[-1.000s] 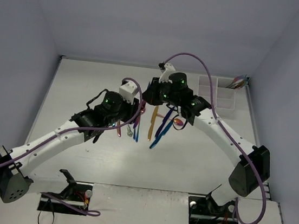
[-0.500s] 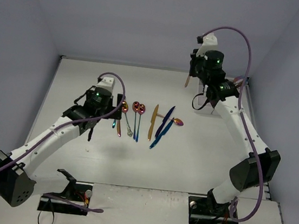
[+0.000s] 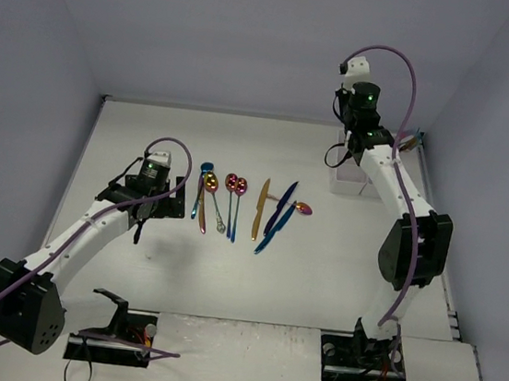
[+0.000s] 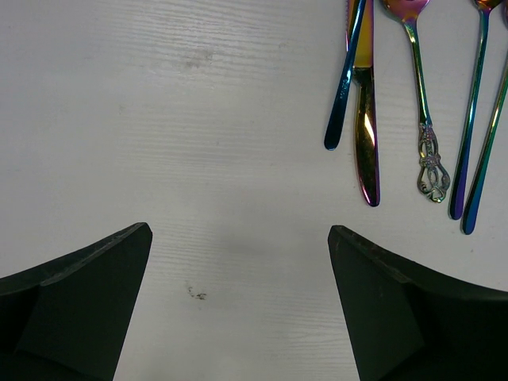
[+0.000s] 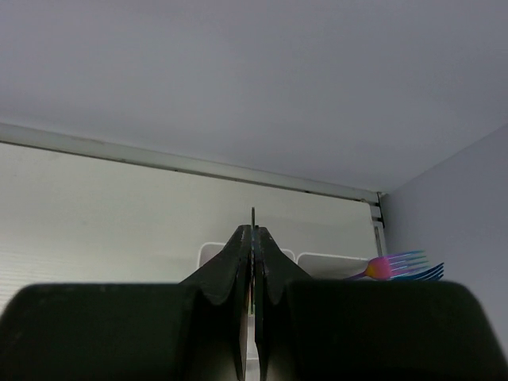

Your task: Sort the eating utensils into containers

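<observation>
Several iridescent eating utensils (image 3: 234, 205) lie in a row mid-table, handles toward me. My left gripper (image 3: 164, 200) hovers just left of them, open and empty over bare table (image 4: 238, 234). The nearest pieces are a blue handle (image 4: 341, 95) and a gold-pink knife (image 4: 367, 143). My right gripper (image 5: 254, 230) is raised at the back right, shut on a thin knife (image 5: 253, 213) seen edge-on. Behind its fingertips is the white container tray (image 5: 317, 260), which holds pink and blue forks (image 5: 401, 266). In the top view the right arm (image 3: 361, 120) hides part of the tray (image 3: 369, 184).
The enclosure's back wall and right wall stand close to the tray. The forks (image 3: 411, 139) stick out of its far right compartment. Purple cables loop off both arms. A small dark scuff (image 4: 196, 294) marks the table between the left fingers.
The left gripper opened and drew back left from the utensil row. The right arm took a gold knife from the left gripper and swung it to the tray at the back right.
</observation>
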